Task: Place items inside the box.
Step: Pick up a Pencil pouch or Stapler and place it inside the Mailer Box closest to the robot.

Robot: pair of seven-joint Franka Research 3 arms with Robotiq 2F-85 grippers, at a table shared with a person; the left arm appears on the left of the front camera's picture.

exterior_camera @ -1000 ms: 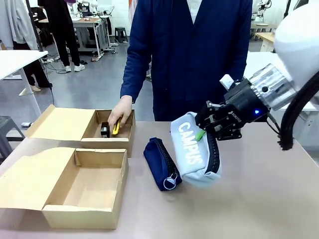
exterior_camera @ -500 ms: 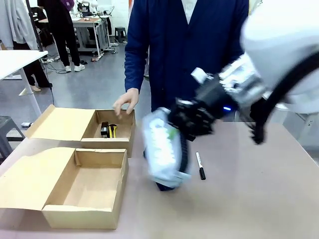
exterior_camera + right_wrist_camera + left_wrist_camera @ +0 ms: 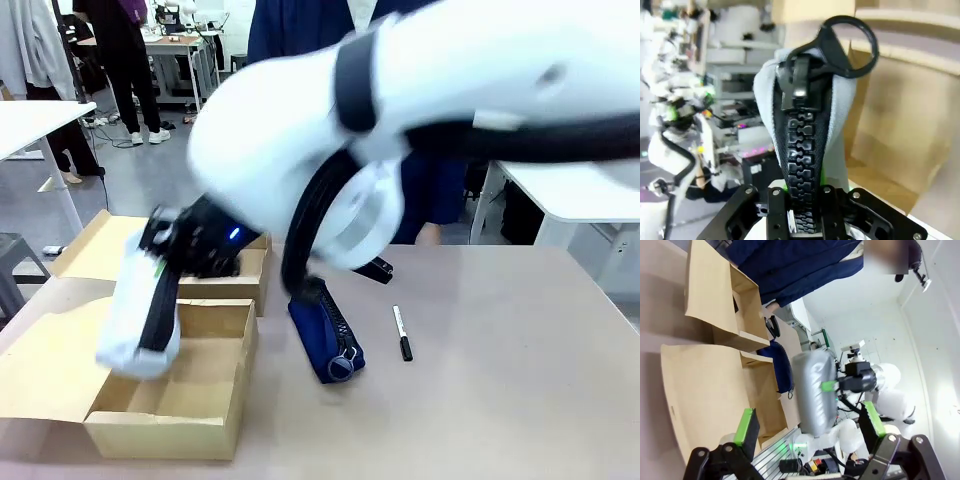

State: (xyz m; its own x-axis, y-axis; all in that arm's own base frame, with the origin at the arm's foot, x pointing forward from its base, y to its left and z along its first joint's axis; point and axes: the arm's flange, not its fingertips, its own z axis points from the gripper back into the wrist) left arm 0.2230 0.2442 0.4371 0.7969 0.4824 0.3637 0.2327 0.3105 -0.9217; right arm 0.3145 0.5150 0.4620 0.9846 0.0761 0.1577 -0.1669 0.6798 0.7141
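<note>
At the table's near left corner the larger cardboard box [image 3: 165, 438] lies open, its lid flap [image 3: 45, 365] spread flat toward the left edge, and no item can be seen on its floor. Above its left half hangs the grey zip pouch [image 3: 140, 315], pinched near its upper end by the right hand [image 3: 176, 262], whose arm reaches across from the table's right side. The step in hand appears to be delivering this pouch: it is over the box but not yet in it. The next move would call for lowering it clear of the walls until it rests on the floor, then parting the fingers.

Near the table's middle wait the navy zip pouch [image 3: 325, 330] and, just to its right, the marker pen [image 3: 400, 333]. What looks like a black stapler [image 3: 374, 270] lies nearer the far edge. The smaller cardboard box [image 3: 215, 288] stands behind the larger one, and a person [image 3: 300, 30] in a dark blue coat stands at the far edge.

The right wrist view supplies the grip itself: the hand [image 3: 800, 200] clamped on the pouch's zip seam, ring pull [image 3: 847, 32] uppermost, cardboard behind. The left wrist view adds the left hand [image 3: 807, 412], fingers spread wide and empty, facing the pouch's broad grey side.
</note>
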